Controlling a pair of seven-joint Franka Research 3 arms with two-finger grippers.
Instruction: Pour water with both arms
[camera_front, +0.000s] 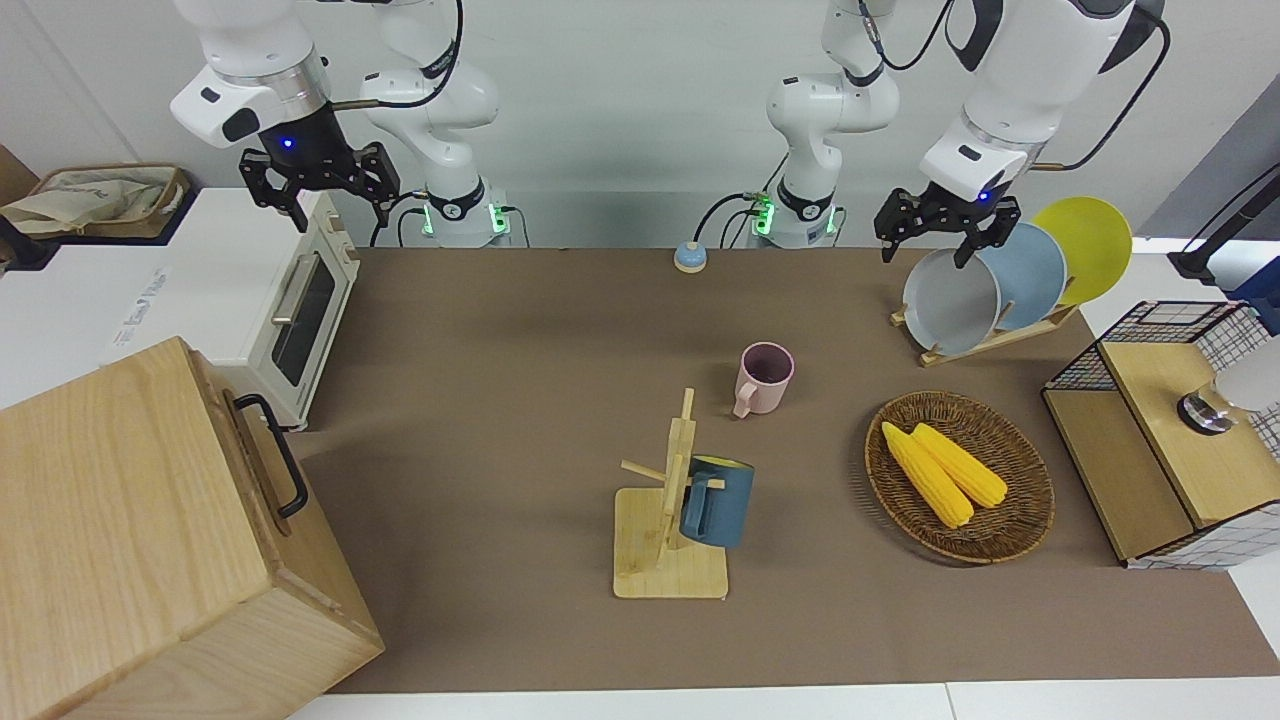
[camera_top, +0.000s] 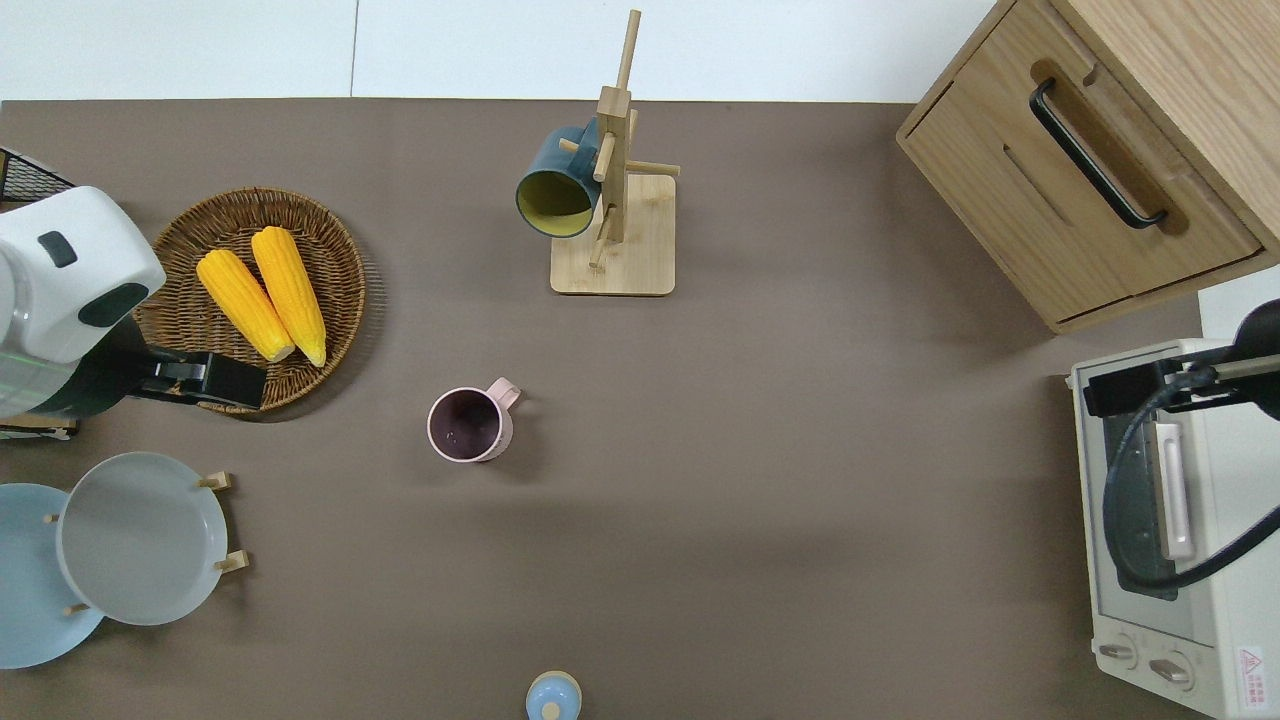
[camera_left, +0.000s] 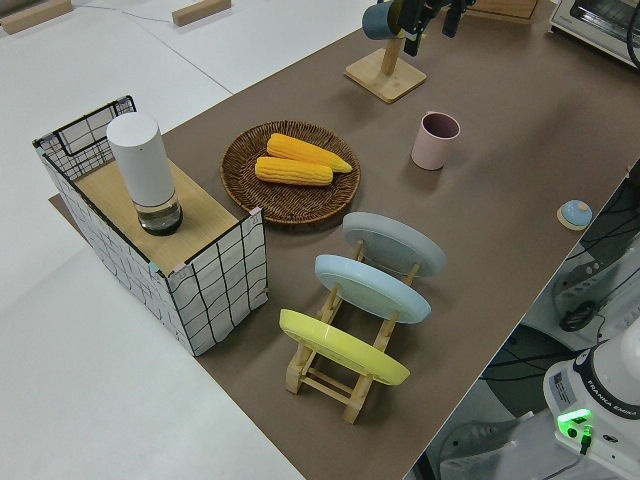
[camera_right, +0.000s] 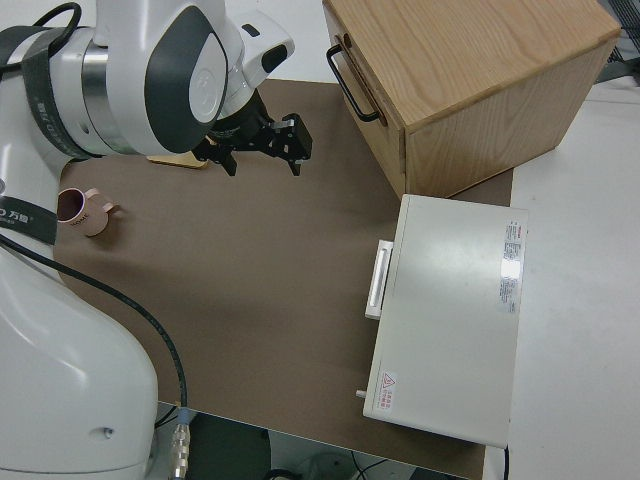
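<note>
A pink mug (camera_front: 766, 377) (camera_top: 470, 424) stands upright mid-table. Farther from the robots, a dark blue mug (camera_front: 715, 500) (camera_top: 555, 190) hangs on a wooden peg rack (camera_front: 668, 575). My left gripper (camera_front: 945, 225) (camera_top: 240, 383) is open and empty, up in the air over the basket's edge that faces the robots. Over the table in front of the toaster oven, my right gripper (camera_front: 320, 185) (camera_right: 262, 150) hangs open with nothing in it. A white cylinder (camera_left: 145, 165) stands on the wire-sided shelf at the left arm's end. The water is out of view.
A wicker basket (camera_front: 1000, 545) holds two corn cobs (camera_front: 945, 470). Three plates (camera_front: 955, 300) lean in a wooden stand. A toaster oven (camera_front: 290, 310) and a wooden cabinet (camera_front: 130, 540) fill the right arm's end. A small blue bell (camera_front: 690, 257) sits near the robots.
</note>
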